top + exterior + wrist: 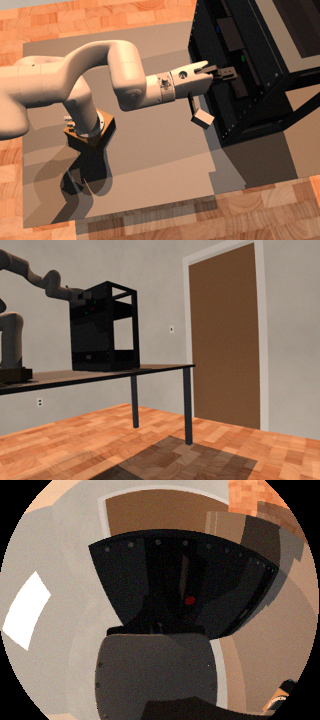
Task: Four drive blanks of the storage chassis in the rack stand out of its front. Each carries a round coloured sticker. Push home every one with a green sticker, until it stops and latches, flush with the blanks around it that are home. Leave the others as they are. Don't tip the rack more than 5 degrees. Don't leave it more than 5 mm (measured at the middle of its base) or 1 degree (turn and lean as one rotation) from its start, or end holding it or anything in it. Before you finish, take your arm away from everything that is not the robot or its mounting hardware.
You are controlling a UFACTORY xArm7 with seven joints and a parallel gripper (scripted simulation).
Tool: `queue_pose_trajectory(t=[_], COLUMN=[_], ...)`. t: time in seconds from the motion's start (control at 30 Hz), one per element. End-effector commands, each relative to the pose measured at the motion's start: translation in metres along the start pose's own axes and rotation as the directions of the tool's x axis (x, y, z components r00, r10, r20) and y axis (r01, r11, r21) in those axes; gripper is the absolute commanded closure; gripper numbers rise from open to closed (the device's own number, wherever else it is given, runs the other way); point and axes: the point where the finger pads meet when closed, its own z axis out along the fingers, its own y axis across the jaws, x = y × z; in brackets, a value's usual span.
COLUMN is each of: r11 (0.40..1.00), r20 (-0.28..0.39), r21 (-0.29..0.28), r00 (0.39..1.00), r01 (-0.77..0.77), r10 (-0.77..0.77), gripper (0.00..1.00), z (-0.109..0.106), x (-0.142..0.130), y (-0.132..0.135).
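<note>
The black rack [256,129] [135,330] [127,574] stands on the table, with the storage chassis in its upper front. In the top view I see a green sticker [242,58] and a blue sticker [217,28] on blanks; the blue one's blank [230,34] stands out of the front. The exterior view shows two green stickers [94,302] [86,312] and a red sticker [92,308] [190,600]. My gripper [233,74] [87,295] is shut and empty. Its tips are at the chassis front, just beside the upper green sticker. I cannot tell whether they touch a blank.
The rack stands on a grey table top [155,144] [155,368] near its right edge. My arm's base block [89,134] is on the left. A door [224,338] and wooden floor [77,441] lie beyond the table.
</note>
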Motion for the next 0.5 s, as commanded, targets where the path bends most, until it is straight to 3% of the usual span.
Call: queue_pose_trajectory(t=[0.0,0.2,0.47], r11=[1.0,1.0,1.0], r20=[0.002,0.002,0.002], r21=[0.001,0.001,0.001], r00=[1.0,1.0,1.0], r01=[0.0,0.0,0.0], r10=[0.0,0.0,0.0], gripper=[1.0,1.0,1.0], z=[-0.026,-0.052,-0.058], x=[-0.001,-0.001,-0.001], y=[-0.002,-0.002,-0.002])
